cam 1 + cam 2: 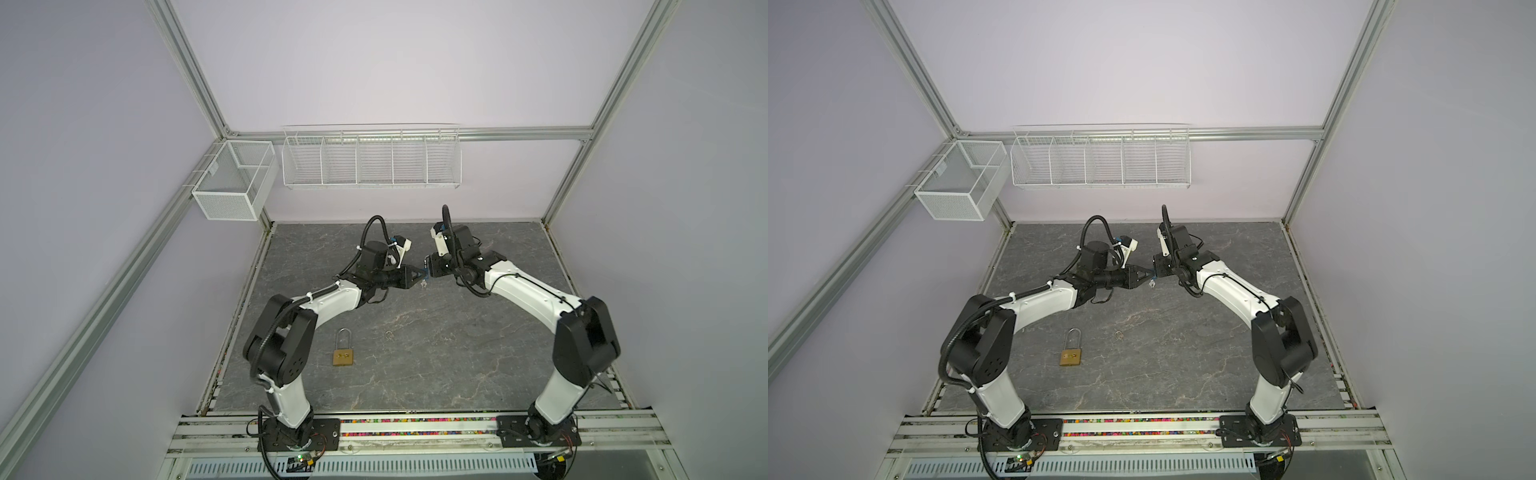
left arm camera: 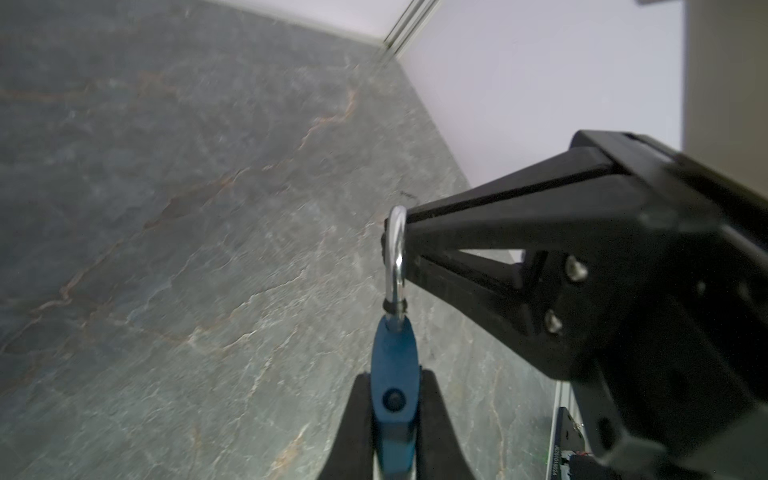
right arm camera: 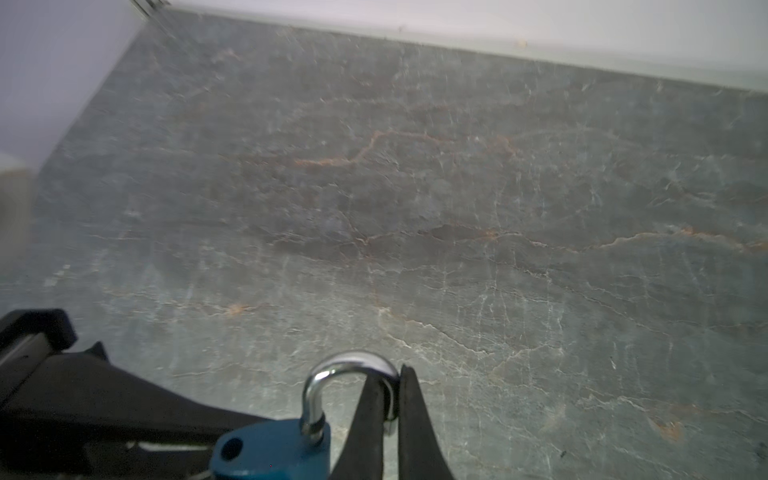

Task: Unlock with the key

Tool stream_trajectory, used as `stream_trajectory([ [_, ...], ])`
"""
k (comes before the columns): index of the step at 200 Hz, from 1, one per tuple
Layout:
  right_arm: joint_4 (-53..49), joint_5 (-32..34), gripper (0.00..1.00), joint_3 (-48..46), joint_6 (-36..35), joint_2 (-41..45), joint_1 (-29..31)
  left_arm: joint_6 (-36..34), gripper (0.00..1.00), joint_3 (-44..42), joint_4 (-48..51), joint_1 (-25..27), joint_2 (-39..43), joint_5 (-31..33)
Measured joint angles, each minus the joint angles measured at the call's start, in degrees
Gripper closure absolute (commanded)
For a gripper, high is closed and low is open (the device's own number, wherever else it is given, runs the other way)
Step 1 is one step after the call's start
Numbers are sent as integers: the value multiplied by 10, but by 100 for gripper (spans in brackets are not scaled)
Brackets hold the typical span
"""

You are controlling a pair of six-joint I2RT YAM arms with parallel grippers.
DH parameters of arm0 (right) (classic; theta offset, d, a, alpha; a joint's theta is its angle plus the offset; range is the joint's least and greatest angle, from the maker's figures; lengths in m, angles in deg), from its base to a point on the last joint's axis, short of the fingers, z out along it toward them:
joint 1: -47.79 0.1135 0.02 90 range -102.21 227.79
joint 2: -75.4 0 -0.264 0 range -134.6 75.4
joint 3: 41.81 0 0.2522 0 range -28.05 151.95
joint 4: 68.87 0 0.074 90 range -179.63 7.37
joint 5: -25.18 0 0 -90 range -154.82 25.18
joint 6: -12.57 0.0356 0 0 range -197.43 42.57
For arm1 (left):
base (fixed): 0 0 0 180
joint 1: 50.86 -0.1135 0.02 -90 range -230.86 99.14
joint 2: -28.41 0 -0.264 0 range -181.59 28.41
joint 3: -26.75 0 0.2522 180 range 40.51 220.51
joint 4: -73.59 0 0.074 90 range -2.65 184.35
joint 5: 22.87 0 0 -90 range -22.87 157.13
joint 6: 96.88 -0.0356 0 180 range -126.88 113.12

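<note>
Table (image 1: 457, 353): grey stone-look slab, matt, pale and rusty veins.
Brass padlock (image 1: 343, 358): dull yellow metal body; hoop (image 1: 343, 337): bright steel.
Blue lock body (image 2: 392, 365): smooth, satin coat.
Shackle (image 2: 397, 257): chromed metal, mirror-bright.
Right gripper (image 2: 409, 243) fingers (image 2: 498, 224): black matt plastic.
Wire rack (image 1: 372, 160): white-coated wire.
Frame (image 1: 197, 83): brushed aluminium, ribbed.
Walls (image 1: 374, 62): flat matt lilac.
Arm shells (image 1: 332, 301): glossy white plastic.

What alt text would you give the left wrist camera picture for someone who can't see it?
Close-up: the left gripper pinches a small blue padlock by its body, while the right gripper, reaching in from the side, is shut on its silver shackle. Behind them lies a grey, marble-patterned table, slightly blurred.
</note>
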Motion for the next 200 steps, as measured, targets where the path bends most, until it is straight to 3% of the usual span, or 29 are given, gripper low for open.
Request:
stream_trajectory([
  [55,4,-58,93,99,1,-170,-40,28,100,101,48,-13,-138,34],
  [121,-3,-84,92,162,0,-244,-61,52,100,166,48,-28,-217,12],
  [143,-3,-89,80,167,-2,-251,-65,52,100,185,67,-30,-229,9],
  [169,-3,-92,56,164,-5,-250,-75,52,100,194,75,-36,-233,9],
  [200,6,-88,36,123,-4,-228,-90,51,100,202,90,-39,-235,9],
])
